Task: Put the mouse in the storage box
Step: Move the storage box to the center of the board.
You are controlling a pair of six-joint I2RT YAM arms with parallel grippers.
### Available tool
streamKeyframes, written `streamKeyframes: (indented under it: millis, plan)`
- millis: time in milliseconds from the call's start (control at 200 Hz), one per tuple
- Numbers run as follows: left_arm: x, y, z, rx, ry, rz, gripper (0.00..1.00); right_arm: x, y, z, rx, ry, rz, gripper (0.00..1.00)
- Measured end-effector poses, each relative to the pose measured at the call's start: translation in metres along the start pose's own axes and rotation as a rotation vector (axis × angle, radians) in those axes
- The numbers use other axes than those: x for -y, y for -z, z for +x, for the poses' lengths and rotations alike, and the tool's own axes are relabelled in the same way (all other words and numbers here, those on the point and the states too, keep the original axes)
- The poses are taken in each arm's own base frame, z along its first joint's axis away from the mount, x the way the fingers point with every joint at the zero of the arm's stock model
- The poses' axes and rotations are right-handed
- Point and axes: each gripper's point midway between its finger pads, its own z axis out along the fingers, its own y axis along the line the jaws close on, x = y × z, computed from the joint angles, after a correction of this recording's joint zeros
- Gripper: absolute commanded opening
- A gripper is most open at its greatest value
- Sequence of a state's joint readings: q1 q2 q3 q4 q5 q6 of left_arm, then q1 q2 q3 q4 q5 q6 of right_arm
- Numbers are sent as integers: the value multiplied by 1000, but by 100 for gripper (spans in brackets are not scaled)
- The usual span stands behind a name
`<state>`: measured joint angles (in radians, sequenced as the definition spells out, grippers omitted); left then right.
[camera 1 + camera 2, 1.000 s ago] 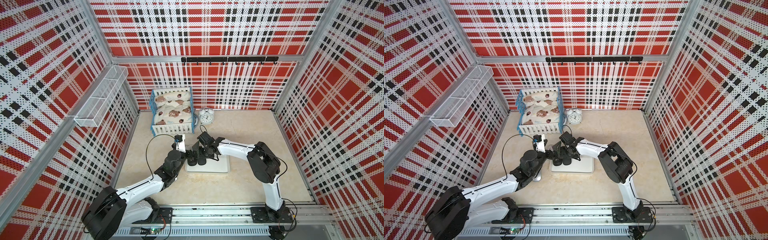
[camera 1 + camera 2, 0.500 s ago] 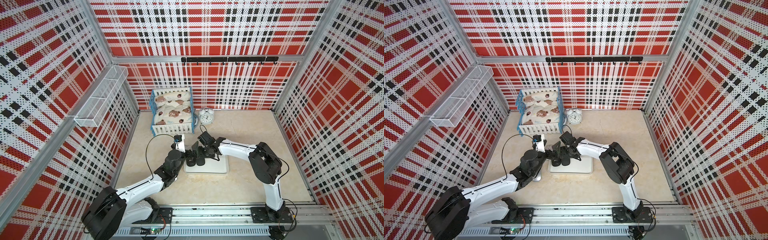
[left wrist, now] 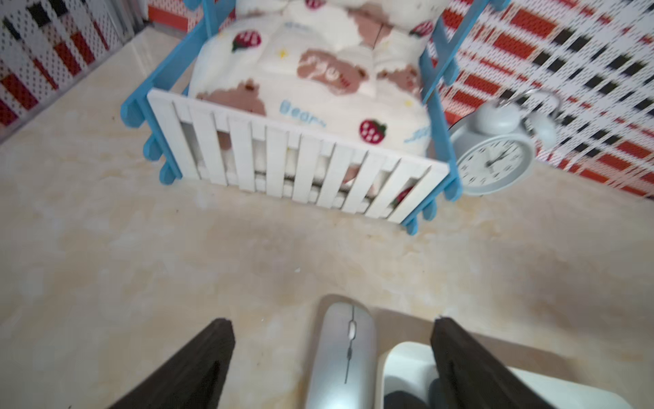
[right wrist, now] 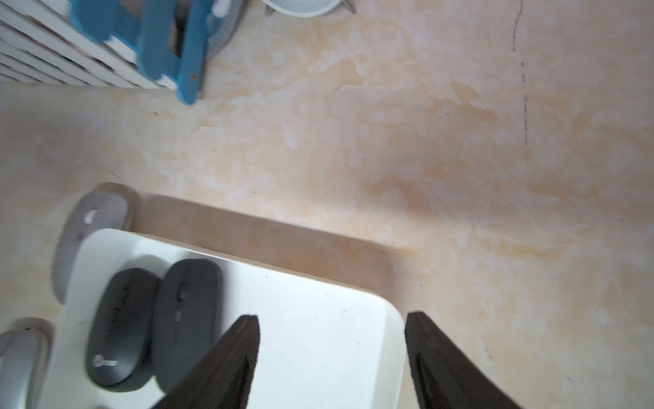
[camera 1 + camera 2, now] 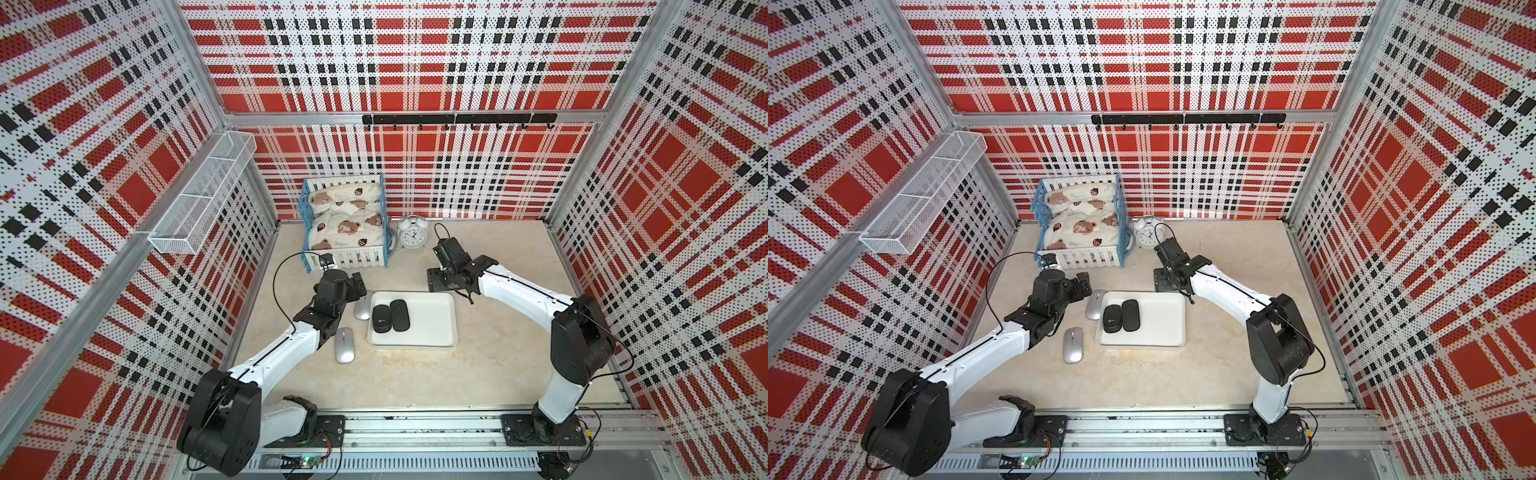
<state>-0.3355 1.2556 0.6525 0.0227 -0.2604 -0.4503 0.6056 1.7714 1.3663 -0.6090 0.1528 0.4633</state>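
The storage box (image 5: 432, 322) is a shallow white rectangular tray with rounded corners and a low rim, lying flat on the beige marbled tabletop (image 5: 498, 365) just below the centre of both top views. 2 slim black mice lie side by side in its left end, lengthwise up the frame: the logo-marked black mouse (image 5: 381, 319) nearest the left rim, showing a small pale mark at its lower end, and the plain black mouse (image 5: 399, 315) just right of it, close enough that I cannot tell if they touch. The box's right half is bare white. 2 silver mice lie outside on the tabletop: the upper silver mouse (image 5: 362, 308) just beside the box's upper-left corner, and the lower silver mouse (image 5: 344, 345) further down and left, apart from the rim. In the left wrist view the left gripper (image 3: 332, 322) has its fingers spread wide to either side of the upper silver mouse without touching it. In the right wrist view the right gripper (image 4: 331, 322) has its fingers apart and holds nothing, over a corner of the box.
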Motion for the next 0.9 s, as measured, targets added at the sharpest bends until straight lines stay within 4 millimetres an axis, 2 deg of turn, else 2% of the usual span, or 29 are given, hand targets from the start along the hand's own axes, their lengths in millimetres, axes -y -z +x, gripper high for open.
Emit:
streamKeyframes:
  millis: [85, 200, 506, 636, 902]
  plan:
    - [-1, -7, 22, -88, -12, 10, 90, 10, -6, 14, -58, 22, 27, 72]
    - [2, -11, 48, -187, -36, 25, 90, 11, -11, 25, -104, 49, 27, 72]
    - [-3, -23, 88, -316, -81, -4, 88, 25, -30, 55, -208, 69, 77, 68]
    - [-2, -28, 96, -339, -106, -23, 88, 34, -36, 63, -236, 59, 100, 67]
    - [2, -37, 92, -325, -121, -39, 87, 59, -43, 69, -261, 25, 150, 63]
